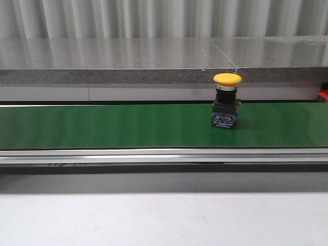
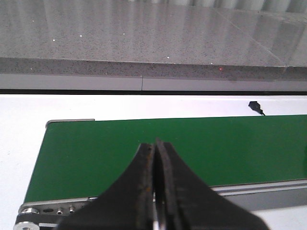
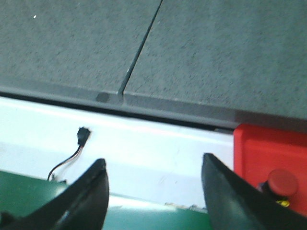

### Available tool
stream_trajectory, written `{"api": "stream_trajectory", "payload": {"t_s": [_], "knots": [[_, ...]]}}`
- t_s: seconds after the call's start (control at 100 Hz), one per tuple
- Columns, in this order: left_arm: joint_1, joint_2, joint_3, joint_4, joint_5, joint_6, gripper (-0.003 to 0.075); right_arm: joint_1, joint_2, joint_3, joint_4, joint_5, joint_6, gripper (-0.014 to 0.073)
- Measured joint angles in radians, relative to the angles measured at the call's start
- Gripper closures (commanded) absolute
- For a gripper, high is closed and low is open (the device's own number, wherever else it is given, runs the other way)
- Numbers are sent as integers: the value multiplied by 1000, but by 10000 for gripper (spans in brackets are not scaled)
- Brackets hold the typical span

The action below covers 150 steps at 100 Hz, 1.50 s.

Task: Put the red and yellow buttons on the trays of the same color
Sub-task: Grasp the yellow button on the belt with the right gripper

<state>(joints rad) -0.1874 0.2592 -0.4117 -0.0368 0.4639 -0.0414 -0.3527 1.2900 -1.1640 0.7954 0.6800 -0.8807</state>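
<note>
A yellow button (image 1: pixel 226 100) with a mushroom cap on a black and blue body stands upright on the green conveyor belt (image 1: pixel 102 125), right of centre in the front view. Neither arm shows in that view. In the left wrist view my left gripper (image 2: pixel 154 143) is shut with nothing in it, above the belt's (image 2: pixel 96 153) left end. My right gripper (image 3: pixel 152 167) is open and empty over the belt's far edge. Beside it lies a red tray (image 3: pixel 259 148) holding a red button (image 3: pixel 282 182). A sliver of the red tray (image 1: pixel 323 95) shows at the front view's right edge. No yellow tray is in view.
A grey stone counter (image 1: pixel 154 56) runs behind the belt. A metal rail (image 1: pixel 164 155) borders the belt's near side, with a white table surface (image 1: pixel 154 220) in front. A small black connector with wires (image 3: pixel 81 136) lies on the white strip by the belt.
</note>
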Motion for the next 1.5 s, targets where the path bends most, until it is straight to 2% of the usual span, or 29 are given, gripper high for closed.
{"api": "stream_trajectory", "payload": {"t_s": [0.27,0.4,0.45,0.6,1.3,1.42,1.5], "knots": [[0,0,0,0,0,0,741,55,-65,241,0,43,-46,155],[0,0,0,0,0,0,741,124,-65,315,-4,15,-98,150],[0,0,0,0,0,0,741,157,-65,327,-4,4,-119,120],[0,0,0,0,0,0,741,237,-56,332,-4,-10,-160,27],[0,0,0,0,0,0,741,377,168,288,0,-134,-174,29],[0,0,0,0,0,0,741,377,213,263,6,-150,-174,44],[0,0,0,0,0,0,741,377,240,257,8,-161,-174,129]]}}
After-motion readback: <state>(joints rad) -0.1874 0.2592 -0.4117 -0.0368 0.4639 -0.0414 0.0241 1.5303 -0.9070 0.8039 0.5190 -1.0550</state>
